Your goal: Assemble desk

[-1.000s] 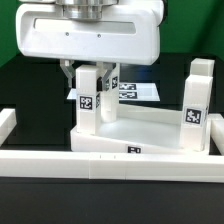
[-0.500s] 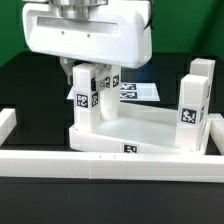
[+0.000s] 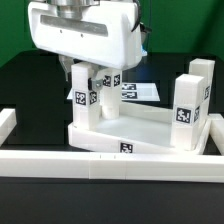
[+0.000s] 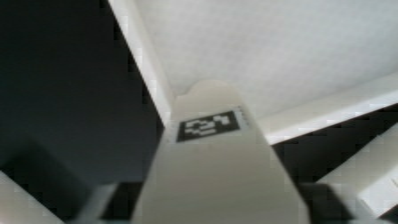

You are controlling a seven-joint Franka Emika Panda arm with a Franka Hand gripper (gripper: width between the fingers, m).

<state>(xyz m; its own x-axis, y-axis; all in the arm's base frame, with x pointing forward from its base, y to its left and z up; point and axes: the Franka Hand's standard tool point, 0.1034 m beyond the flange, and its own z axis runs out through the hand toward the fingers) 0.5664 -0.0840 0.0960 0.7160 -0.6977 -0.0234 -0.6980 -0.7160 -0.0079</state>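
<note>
Here the jaws [image 3: 92, 76] straddle an upright white plastic tagged leg block [image 3: 86, 101] on the white rimmed tabletop [image 3: 140, 128]; whether clamped, I cannot tell.

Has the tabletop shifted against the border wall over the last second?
Yes. The tabletop and its legs have turned slightly toward the exterior view's left, judged against the fixed border wall.
</note>
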